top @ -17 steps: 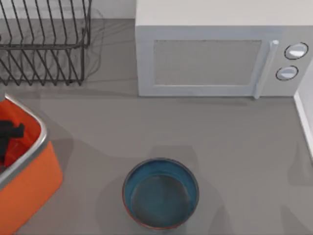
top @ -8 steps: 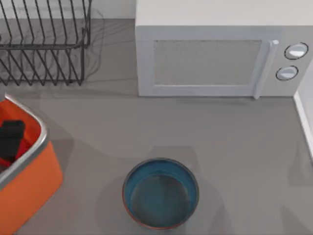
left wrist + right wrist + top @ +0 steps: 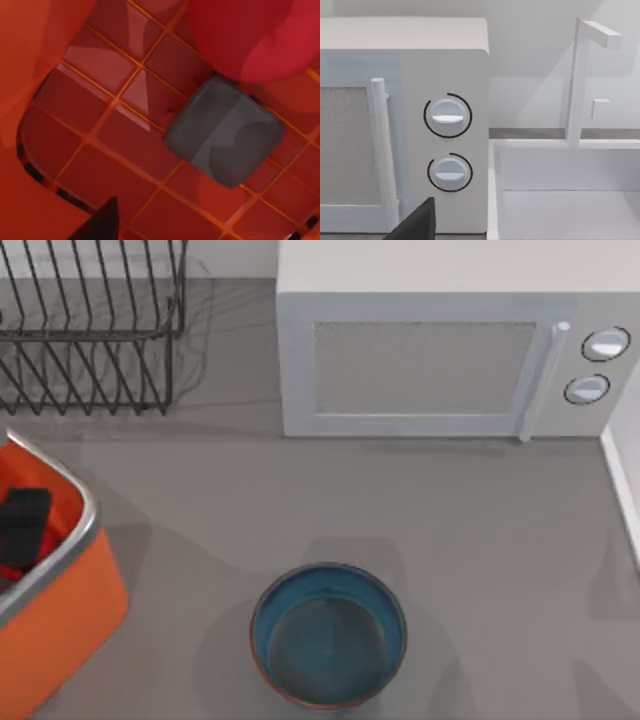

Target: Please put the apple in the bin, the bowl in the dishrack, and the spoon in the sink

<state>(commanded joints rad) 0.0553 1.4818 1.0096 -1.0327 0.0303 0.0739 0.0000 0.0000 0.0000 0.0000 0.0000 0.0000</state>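
Observation:
The orange bin (image 3: 70, 605) with its silver rim stands at the table's left edge. My left gripper (image 3: 25, 525) hangs inside it, open, and one black fingertip (image 3: 102, 225) shows in the left wrist view. The red apple (image 3: 245, 35) lies free on the bin's gridded floor (image 3: 115, 145), apart from the fingers; a sliver of the apple (image 3: 10, 570) shows under the gripper in the top view. The teal bowl (image 3: 328, 635) sits upright at the front middle. At the back left is the black wire dishrack (image 3: 90, 330). The white sink (image 3: 565, 200) is at the right. The spoon is out of view.
A white microwave (image 3: 450, 350) stands at the back, right of the dishrack. A grey rounded block (image 3: 225, 132) lies on the bin floor beside the apple. My right arm is parked by the microwave's dials (image 3: 447, 117), one fingertip (image 3: 420, 225) showing. A white faucet (image 3: 580, 75) rises behind the sink.
The left gripper has shifted a little in the bin, and a sliver of red now shows beneath it. The bowl and the right arm have not moved.

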